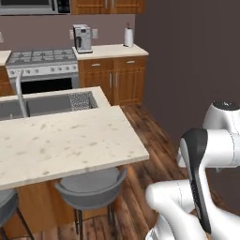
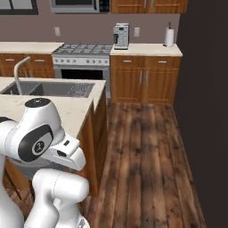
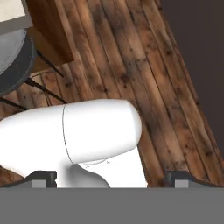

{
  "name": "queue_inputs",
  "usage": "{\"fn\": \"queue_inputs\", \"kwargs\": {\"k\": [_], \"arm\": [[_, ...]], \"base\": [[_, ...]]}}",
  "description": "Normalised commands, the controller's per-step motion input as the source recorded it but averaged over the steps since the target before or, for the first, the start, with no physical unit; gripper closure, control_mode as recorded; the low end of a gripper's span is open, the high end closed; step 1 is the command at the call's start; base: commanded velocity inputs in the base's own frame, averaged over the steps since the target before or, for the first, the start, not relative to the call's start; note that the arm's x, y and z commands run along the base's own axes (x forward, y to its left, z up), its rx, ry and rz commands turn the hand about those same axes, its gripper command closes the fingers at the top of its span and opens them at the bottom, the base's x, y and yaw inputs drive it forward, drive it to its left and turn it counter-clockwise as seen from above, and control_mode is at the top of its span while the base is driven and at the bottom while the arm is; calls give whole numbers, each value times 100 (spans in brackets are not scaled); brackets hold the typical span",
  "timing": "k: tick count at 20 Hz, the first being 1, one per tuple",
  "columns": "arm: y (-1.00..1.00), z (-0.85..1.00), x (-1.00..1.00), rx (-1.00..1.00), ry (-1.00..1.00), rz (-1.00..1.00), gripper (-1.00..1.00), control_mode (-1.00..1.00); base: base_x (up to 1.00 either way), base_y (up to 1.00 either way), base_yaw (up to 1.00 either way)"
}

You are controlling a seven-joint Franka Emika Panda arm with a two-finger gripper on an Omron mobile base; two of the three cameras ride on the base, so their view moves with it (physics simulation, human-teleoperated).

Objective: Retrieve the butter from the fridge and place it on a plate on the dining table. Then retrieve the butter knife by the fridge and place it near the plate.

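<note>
The dining table (image 1: 70, 140) is a beige speckled stone top on brown wooden sides, at the left of the left base view. It lies behind my folded arm in the right base view (image 2: 71, 111), and one corner (image 3: 11, 13) reaches into the hand view's top left. My gripper (image 3: 113, 178) is open, its two dark fingertips (image 3: 41, 177) spread wide with nothing between them. It points down at the wooden floor beside the table. The butter, the fridge, the plate and the butter knife are out of view.
Grey stools (image 1: 93, 185) stand under the table's near edge. A sink (image 1: 47, 104) with a faucet (image 1: 19, 91) is set in the table's far part. Behind are a stove (image 1: 42, 61), a coffee machine (image 1: 82, 38) and a paper towel roll (image 1: 128, 36). A dark wall (image 1: 197, 56) bounds the right.
</note>
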Motion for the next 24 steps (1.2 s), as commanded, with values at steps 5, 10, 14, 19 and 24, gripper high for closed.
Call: {"fn": "queue_inputs", "kwargs": {"k": [5, 10, 14, 19, 24], "arm": [[0, 0, 0, 0, 0, 0, -100, 100], [0, 0, 0, 0, 0, 0, -100, 100], [0, 0, 0, 0, 0, 0, -100, 100], [0, 0, 0, 0, 0, 0, -100, 100], [0, 0, 0, 0, 0, 0, -100, 100]], "base": [[49, -99, 0], [44, -66, 0], [42, -36, 0], [95, -24, 1], [100, -19, 2]]}}
